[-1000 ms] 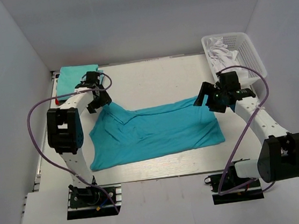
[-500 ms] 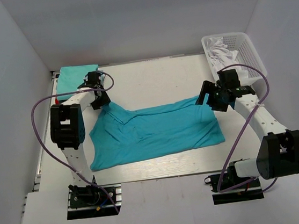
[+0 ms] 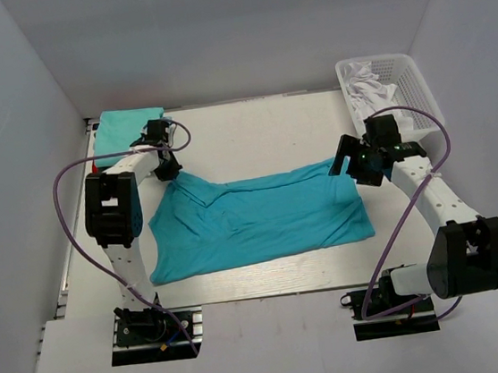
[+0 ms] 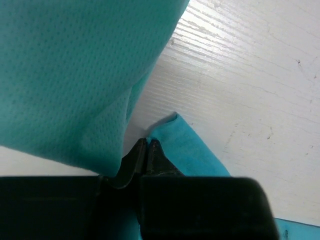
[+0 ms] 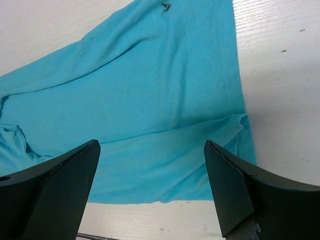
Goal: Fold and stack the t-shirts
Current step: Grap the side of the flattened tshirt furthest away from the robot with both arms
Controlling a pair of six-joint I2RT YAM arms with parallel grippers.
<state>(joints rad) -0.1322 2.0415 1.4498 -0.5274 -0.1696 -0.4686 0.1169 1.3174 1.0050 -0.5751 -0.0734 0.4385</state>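
One turquoise t-shirt lies spread across the table, its far-left corner apparently pinched in the pressed-together left gripper just beside the folded mint t-shirt, while the right gripper hangs spread wide over its far-right corner.

Wide-spread pincer above turquoise t-shirt

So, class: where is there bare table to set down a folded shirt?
Far strip of table between the folded mint t-shirt and white basket, and the near strip beside the turquoise t-shirt. The middle is crowded.
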